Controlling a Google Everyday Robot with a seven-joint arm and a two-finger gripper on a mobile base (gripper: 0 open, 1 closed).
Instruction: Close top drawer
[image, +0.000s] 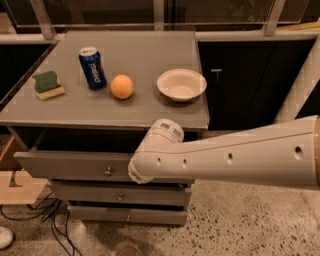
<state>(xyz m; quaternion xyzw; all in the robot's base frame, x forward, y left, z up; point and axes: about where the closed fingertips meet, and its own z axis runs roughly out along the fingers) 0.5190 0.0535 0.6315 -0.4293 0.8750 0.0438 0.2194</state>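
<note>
As we sweep in from the left, a green-and-yellow sponge (48, 85) sits near the left edge of the grey tabletop (145, 50), then a blue can (92, 68) standing upright, then an orange (122, 86) just beside it, and a white bowl (181, 84) further right, apart from the fruit. Down below, the top drawer (65, 165) stands partly open: its wide grey front juts forward of the cabinet, with a dark gap showing under the tabletop's lip. Its small round knob (108, 172) gleams mid-front. Just right of that knob comes the gripper (136, 174), at the tip of the big white arm (240, 157) that reaches in from the right edge. It seems to be up against the drawer front, though the arm's rounded wrist covers the contact, and whether the claw is apart or together I cannot tell. Two slimmer drawer fronts (120, 196) lie shut beneath, partly under the arm. Blue cables (45, 215) trail over the speckled floor at lower left.
</note>
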